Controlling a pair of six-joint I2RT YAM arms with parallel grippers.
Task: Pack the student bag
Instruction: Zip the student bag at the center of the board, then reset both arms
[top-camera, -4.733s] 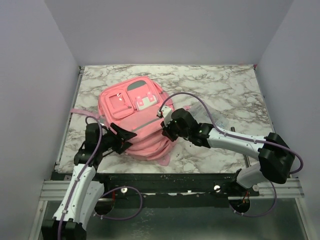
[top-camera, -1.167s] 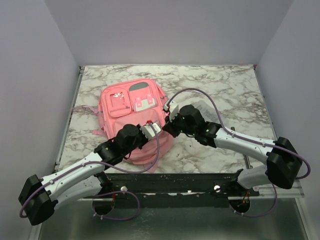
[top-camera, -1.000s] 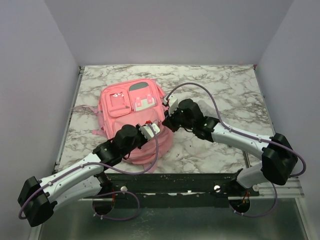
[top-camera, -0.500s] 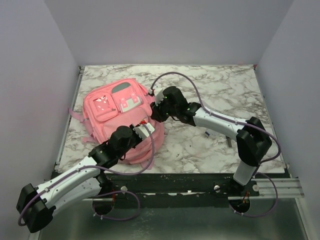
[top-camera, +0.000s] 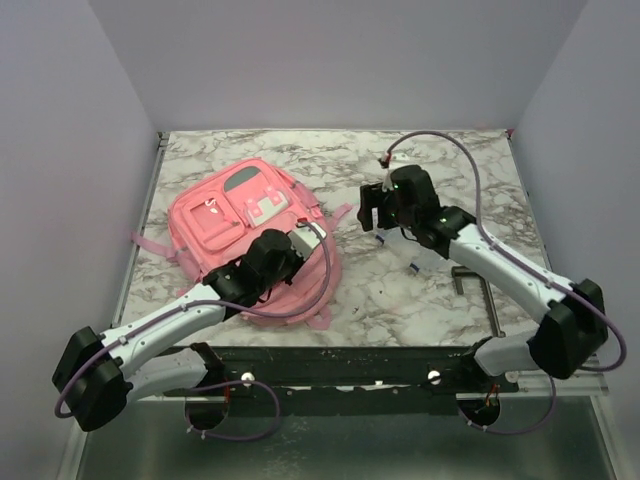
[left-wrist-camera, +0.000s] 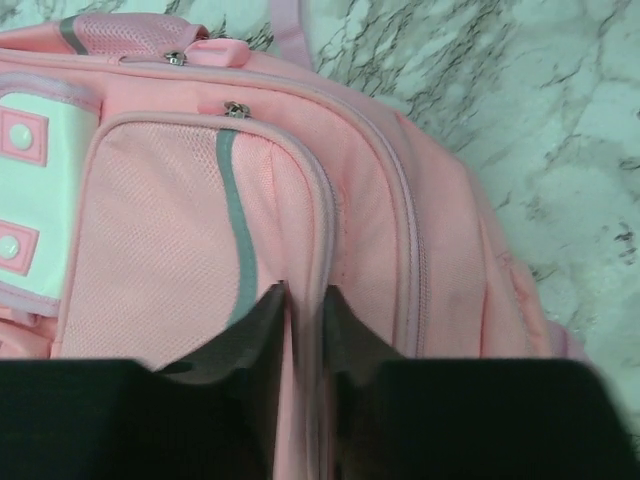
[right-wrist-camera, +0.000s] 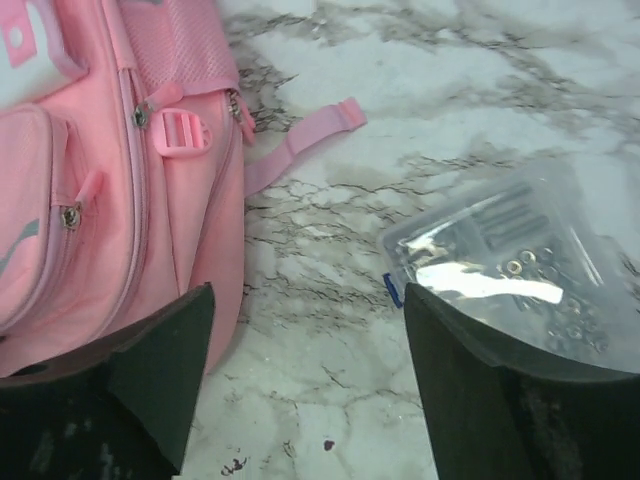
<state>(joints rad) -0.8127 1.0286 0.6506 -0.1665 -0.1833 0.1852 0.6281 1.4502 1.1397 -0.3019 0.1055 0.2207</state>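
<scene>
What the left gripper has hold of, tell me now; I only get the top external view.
Observer: In the left wrist view, the left gripper is nearly shut, pinching the piped edge of a front pocket on the student bag.
Operator: Now report the right side.
Observer: In the right wrist view, the right gripper is wide open and holds nothing. It is over the marble table, between the bag and a clear pouch of small metal parts.

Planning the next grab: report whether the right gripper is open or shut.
Open: the right gripper has its fingers wide apart, holding nothing.
</scene>
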